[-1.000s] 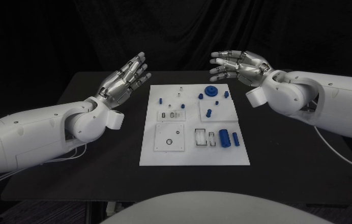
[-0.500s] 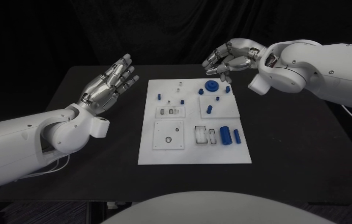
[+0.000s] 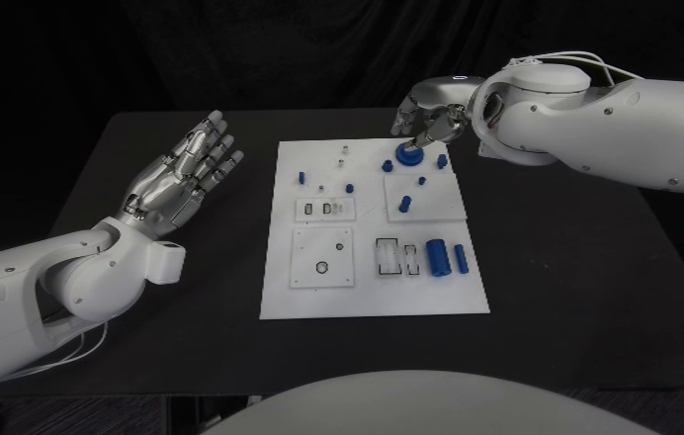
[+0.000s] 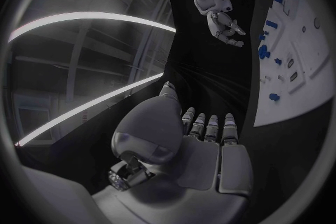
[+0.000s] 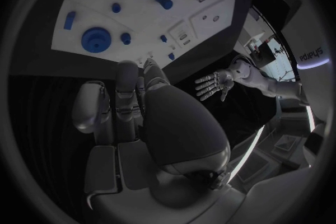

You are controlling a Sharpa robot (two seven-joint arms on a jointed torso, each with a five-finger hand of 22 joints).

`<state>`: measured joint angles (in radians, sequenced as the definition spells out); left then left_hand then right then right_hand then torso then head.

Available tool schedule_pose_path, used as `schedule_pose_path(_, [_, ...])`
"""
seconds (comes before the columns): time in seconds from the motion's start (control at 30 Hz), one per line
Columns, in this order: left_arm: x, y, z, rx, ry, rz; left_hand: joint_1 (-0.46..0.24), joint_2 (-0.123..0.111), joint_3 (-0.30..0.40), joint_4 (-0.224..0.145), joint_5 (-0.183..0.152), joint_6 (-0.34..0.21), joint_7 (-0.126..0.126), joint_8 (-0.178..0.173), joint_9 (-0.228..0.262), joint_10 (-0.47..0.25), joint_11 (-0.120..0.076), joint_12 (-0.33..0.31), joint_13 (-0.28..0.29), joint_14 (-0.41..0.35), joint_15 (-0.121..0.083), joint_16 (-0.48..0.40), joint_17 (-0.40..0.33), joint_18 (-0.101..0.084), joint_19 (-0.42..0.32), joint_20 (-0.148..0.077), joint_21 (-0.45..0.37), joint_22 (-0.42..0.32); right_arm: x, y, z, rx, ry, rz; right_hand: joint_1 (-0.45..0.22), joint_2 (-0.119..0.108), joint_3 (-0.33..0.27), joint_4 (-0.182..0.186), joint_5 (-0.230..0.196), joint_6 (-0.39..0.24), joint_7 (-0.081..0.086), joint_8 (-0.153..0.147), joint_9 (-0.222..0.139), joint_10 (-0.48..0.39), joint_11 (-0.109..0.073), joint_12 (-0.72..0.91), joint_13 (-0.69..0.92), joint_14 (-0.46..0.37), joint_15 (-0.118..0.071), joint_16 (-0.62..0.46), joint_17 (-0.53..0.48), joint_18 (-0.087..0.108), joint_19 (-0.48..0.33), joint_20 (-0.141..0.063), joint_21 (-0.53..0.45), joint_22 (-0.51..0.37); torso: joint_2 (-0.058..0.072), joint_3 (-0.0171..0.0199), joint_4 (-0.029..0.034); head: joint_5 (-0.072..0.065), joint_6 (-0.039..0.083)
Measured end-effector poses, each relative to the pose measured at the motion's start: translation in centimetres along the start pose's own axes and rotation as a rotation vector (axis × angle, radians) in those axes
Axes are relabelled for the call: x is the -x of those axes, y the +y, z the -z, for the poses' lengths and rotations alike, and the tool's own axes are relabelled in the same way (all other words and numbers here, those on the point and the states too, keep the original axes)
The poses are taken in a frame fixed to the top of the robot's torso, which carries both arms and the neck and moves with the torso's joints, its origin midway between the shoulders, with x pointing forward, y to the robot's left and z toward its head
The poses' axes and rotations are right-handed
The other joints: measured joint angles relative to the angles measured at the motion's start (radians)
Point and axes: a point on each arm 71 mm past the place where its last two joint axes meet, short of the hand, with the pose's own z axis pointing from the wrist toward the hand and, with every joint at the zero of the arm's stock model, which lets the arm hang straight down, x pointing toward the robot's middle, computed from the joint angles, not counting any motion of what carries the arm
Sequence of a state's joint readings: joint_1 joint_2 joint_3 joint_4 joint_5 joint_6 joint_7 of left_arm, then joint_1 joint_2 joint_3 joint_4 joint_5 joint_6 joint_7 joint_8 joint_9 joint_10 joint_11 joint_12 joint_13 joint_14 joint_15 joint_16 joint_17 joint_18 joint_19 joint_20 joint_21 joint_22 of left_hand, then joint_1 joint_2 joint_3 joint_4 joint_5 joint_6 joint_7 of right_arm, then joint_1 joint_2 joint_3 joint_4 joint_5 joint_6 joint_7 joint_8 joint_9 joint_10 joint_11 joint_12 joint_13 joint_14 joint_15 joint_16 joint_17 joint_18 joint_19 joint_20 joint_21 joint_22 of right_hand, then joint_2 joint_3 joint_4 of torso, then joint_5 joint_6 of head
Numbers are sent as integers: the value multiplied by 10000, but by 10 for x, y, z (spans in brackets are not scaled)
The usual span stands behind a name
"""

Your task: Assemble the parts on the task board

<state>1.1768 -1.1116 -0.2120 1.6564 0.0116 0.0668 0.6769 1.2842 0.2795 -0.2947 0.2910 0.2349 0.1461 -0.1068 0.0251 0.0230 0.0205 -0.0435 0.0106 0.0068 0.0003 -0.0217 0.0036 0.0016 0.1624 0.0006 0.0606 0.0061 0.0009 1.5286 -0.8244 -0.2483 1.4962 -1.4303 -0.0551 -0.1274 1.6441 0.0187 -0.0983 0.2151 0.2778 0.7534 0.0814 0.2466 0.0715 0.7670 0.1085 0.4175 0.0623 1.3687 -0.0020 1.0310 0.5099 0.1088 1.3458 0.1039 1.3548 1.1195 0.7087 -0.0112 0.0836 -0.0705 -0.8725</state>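
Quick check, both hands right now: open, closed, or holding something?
Left hand: open, fingers spread, holding nothing, beside the task board.
Right hand: fingers curled above the round blue part; contact cannot be told.

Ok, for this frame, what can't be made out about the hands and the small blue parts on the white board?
- Contact: in the head view the right silver hand hangs over the round blue disc part; its fingertips cover the disc's far edge, so touch cannot be told.
- The small pieces in the clear recesses of the white task board are too small to identify.
- In the left wrist view the left silver hand shows from its palm side; its back is hidden.
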Motion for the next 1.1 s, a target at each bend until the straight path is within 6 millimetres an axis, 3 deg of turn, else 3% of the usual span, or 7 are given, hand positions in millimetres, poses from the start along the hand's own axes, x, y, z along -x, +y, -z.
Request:
schedule_pose_path(0.03, [0, 0, 0, -1, 5, 11, 0, 0, 0, 0, 0, 0, 0, 0, 0, 0, 0, 0, 0, 0, 0, 0, 0, 0, 0, 0, 0, 0, 0, 0, -1, -14, -39, 238, -2, -52, 53, -1, 44, 0, 0, -35, 0, 34, 3, -28, 2, 21, 21, 36, 68, 1, 20, 20, 17, 41, 13, -4, 9, -6, 0])
schedule_pose_path(0.1, [0, -1, 0, -20, 11, 27, 0, 0, 0, 0, 0, 1, 0, 0, 0, 0, 0, 0, 0, 0, 0, 0, 0, 0, 0, 0, 0, 0, 1, 1, -2, -30, -134, 708, -21, -85, 153, -9, 114, 38, -39, -107, 0, 76, 4, -81, 3, 20, 20, 66, 176, -11, 34, 34, 45, 130, 158, -54, 84, -119, 0])
schedule_pose_path(0.13, [0, -1, 1, -21, 15, 39, 0, 0, 0, 0, 0, 0, -1, 0, 0, 0, 0, 0, 1, 0, 0, 0, 0, 0, 0, 0, 0, 0, 1, 1, -3, -41, -159, 864, -21, -85, 230, -12, 166, 61, -62, -163, -1, 144, 1, -121, 3, 20, 20, 65, 206, -159, 34, 34, 74, 165, 229, -75, 127, -172, 0])
schedule_pose_path(0.3, [1, -1, 2, -12, -2, 101, 0, 0, 0, -1, 0, 1, -1, 0, 0, 0, 0, 0, 1, 0, 0, 0, 1, -1, 0, 0, 0, 1, -5, 2, -6, -14, -191, 1381, 17, -126, 339, -15, 189, 61, -61, -224, -1, 192, 22, -189, 3, 55, 56, 126, 355, -156, 106, 33, 93, 263, 570, -192, 334, -393, 0])
schedule_pose_path(0.4, [1, -1, 2, -14, 7, 148, 0, 0, 0, -1, 0, 39, 37, 0, 1, 0, 0, 0, 1, 0, 0, 0, 1, -1, 0, 1, 0, 1, -9, 2, -7, -5, -173, 1526, -61, -203, 397, -11, 189, 92, -92, -282, 11, 229, -14, -241, 3, 95, 24, 226, 509, -156, 137, 64, 162, 361, 691, -229, 417, -465, 0])
schedule_pose_path(0.73, [2, -2, 3, -30, -42, 262, 0, 0, 0, -1, 0, 39, 36, -1, 1, 0, -1, 0, 1, 0, 1, 0, -5, -1, 0, 1, 0, 2, -15, 2, -8, 71, -122, 1753, -143, -394, 755, 45, 189, 197, -196, -446, 43, 665, -50, -431, 2, 268, 57, 570, 1141, -154, 308, 57, 393, 826, 843, -257, 535, -536, 0])
schedule_pose_path(1.1, [2, -2, 2, -45, -78, 402, 0, 0, 0, -1, 0, 39, 35, -1, 2, -35, 34, 0, 2, 0, 1, 0, -6, -1, 0, 2, 0, 4, -18, -1, -7, 38, -73, 1813, -388, -639, 949, 100, 238, 322, -321, -570, 63, 781, -33, -727, 2, 268, 58, 612, 1247, -153, 373, 52, 460, 961, 778, -268, 549, -454, 0])
